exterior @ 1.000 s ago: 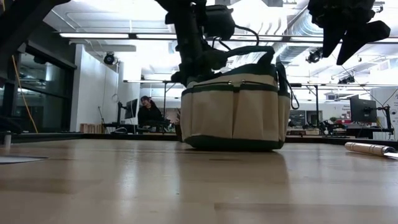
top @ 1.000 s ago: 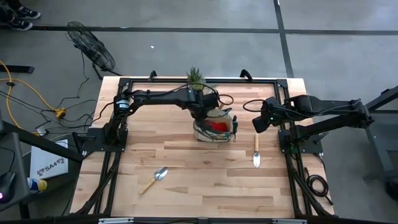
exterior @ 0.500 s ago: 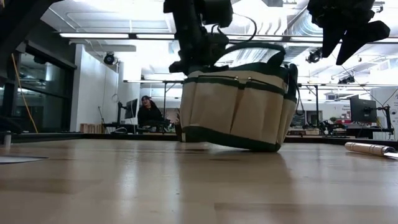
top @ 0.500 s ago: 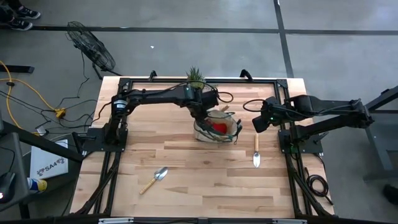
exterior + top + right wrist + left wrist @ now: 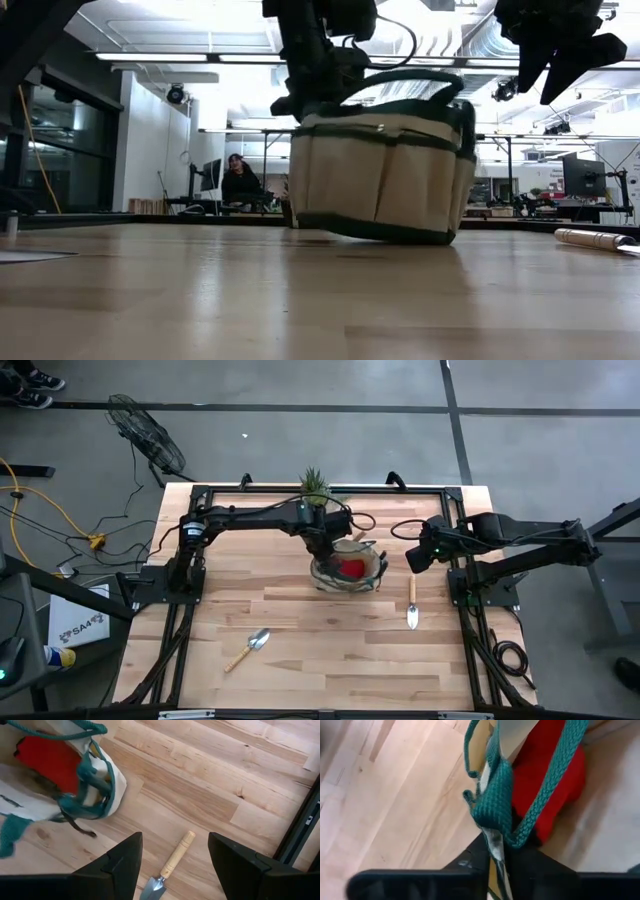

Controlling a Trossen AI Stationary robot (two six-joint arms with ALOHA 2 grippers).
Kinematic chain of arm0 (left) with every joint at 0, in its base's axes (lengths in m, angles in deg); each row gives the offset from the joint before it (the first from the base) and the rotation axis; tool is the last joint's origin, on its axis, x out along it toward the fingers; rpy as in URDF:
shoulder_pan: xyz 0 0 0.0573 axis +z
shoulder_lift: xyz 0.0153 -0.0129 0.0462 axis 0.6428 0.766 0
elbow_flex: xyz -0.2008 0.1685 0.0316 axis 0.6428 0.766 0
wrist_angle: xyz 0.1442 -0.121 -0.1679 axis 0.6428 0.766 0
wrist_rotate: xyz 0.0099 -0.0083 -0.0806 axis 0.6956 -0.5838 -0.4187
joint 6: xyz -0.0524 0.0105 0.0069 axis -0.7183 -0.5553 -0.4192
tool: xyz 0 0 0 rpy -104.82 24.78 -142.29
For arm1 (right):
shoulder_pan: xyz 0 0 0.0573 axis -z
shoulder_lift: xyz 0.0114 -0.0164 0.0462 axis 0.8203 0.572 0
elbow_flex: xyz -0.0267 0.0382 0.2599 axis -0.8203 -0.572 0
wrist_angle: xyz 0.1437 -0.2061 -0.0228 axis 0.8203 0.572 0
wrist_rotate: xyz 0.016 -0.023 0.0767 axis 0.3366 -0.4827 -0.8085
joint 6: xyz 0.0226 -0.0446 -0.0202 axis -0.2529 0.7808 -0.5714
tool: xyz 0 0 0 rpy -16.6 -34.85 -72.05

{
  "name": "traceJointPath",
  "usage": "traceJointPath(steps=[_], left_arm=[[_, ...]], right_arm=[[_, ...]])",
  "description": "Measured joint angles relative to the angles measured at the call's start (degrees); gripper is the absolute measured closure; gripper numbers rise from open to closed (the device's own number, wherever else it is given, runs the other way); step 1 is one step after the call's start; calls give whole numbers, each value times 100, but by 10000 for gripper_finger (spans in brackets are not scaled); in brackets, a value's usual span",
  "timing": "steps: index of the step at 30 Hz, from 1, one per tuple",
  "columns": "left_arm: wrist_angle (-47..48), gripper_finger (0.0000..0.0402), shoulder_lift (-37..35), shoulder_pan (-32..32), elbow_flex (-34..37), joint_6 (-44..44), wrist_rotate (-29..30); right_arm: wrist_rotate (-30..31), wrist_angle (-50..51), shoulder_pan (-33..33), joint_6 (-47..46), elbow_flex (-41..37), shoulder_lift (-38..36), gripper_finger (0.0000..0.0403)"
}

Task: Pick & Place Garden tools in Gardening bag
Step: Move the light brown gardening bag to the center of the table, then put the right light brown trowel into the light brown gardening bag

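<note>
Trowels come first along the table: one trowel (image 5: 249,648) lies on the near left boards, the second trowel (image 5: 412,603) on the right, just below the right gripper (image 5: 416,559), which hangs above the table with its fingers spread and empty. Farther back, the gardening bag (image 5: 347,569) sits mid-table with the red glove (image 5: 348,566) inside, and the left gripper (image 5: 322,545) nips its near-closed fingers on the bag's green-trimmed rim. A second ago the bag stood flat; now one edge is lifted and it leans, dragged slightly toward the left arm. I judge the rim is being tugged to reposition or open the bag, while both trowels remain outside. Behind it stands the potted plant (image 5: 314,486).
</note>
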Motion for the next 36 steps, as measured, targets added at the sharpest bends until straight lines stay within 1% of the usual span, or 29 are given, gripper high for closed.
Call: traceJointPath(steps=[7,9,11,14,25,27,31,36], left_arm=[[-5,252,0,2,0,-65,-7],[-4,230,-7,2,0,-97,-4],[5,217,-51,2,0,-183,6],[26,212,-132,2,0,-220,97],[-12,210,-565,-140,0,-458,248],[41,210,-689,-194,0,-488,398],[-80,210,-992,-351,0,-487,905],[-388,210,-1298,-553,1,-125,1556]], right_arm=[[-42,0,-2,2,0,0,183],[-46,0,-2,2,0,1,183],[-59,0,-2,2,0,2,183],[-119,2,-2,4,0,0,183],[-369,6,-2,9,0,-5,183],[-477,11,-2,10,0,-5,183],[-594,9,-61,-48,0,-5,183],[-532,-20,-558,-568,-104,-6,183]])
